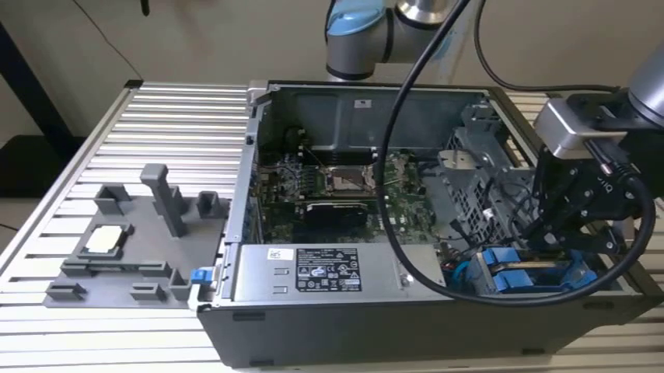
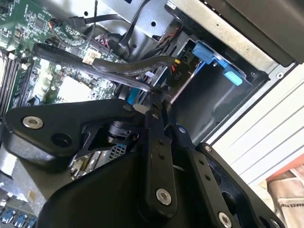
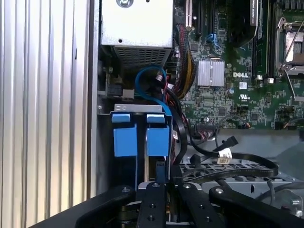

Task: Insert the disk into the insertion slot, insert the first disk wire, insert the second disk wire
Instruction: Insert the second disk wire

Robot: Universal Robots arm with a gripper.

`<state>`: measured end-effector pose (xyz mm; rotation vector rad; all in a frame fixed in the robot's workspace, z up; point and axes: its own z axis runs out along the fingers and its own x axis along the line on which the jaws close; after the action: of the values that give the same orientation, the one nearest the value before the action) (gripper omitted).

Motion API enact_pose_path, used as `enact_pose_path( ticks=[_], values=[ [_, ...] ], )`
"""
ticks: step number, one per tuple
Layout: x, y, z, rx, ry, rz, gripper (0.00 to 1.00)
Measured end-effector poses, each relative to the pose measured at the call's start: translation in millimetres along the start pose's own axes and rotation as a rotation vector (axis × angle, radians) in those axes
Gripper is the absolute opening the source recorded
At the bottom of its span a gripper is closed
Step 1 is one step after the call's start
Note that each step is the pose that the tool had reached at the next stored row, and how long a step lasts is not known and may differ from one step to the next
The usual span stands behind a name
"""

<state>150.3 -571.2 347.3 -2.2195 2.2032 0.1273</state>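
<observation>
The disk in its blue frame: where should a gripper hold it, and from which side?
Probably by the blue end tabs, coming from the open side of the case: the disk sits sunk in its bay, leaving those tabs exposed.

Arm enters from the top of the exterior view, grey links with a blue joint cap. A second link comes in at that view's right edge, carrying the silver wrist block. Black claw hangs below the wrist, pointing down. In both wrist views the claw's black linkage bars converge toward the tip, fingers close together.
</observation>
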Motion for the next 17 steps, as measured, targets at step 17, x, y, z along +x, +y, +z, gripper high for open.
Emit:
enact_pose_path(
  ticks=[17],
  values=[
    [0.6, -1.7, 6.1, 0.0015, -0.0013, 0.022, 0.16]
  ],
)
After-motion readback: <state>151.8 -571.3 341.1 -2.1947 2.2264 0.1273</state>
